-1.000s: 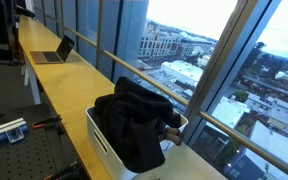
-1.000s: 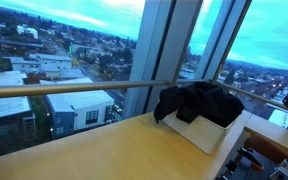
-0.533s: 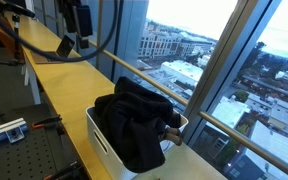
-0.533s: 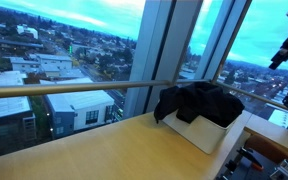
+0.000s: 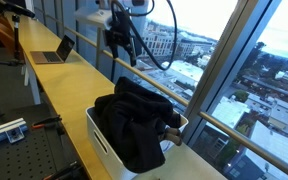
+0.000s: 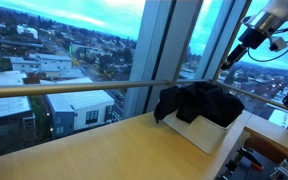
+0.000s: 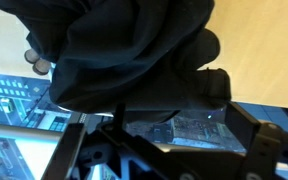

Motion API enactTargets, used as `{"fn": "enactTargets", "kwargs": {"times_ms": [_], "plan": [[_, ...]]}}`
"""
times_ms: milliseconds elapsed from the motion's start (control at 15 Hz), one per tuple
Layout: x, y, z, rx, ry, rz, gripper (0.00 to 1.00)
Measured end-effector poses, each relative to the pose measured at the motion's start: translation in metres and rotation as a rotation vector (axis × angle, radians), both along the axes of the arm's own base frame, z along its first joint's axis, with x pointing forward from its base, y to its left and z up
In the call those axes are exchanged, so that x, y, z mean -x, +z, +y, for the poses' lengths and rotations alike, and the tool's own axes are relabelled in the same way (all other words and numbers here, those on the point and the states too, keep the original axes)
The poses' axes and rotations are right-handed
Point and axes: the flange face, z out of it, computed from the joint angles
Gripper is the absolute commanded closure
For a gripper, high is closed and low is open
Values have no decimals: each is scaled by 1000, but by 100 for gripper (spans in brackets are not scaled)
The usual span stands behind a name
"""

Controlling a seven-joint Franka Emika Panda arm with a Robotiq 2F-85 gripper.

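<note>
Hand hovered high over the bin, fingers apart and empty. Dark clothes overfilled it, so folds draped its rim.

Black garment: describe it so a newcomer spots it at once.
Follow the long wooden counter along the windows to the white bin. The black garment is heaped in it, spilling over the rim: the only soft, dark heap, unlike the open laptop farther along.

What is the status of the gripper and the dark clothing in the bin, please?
Gripper high above, fingers apart, empty. Dark clothing heaped in white bin, untouched. Nothing between them.
</note>
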Motion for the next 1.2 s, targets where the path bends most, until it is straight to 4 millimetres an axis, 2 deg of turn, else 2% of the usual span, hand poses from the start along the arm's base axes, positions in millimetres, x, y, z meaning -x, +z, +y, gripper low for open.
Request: {"fn": "enactTargets", "kwargs": {"times_ms": [200, 333, 467, 667, 867, 1000, 1200], "plan": [[-35, -42, -31, 64, -54, 36, 0], [-48, -63, -51, 104, -104, 68, 0], [-55, -76, -61, 136, -145, 87, 0], [-60, -98, -59, 151, -186, 117, 0], [-62, -130, -60, 157, -226, 162, 0], [-61, -147, -71, 163, -255, 188, 0], [-56, -158, -98, 165, -301, 211, 0]]}}
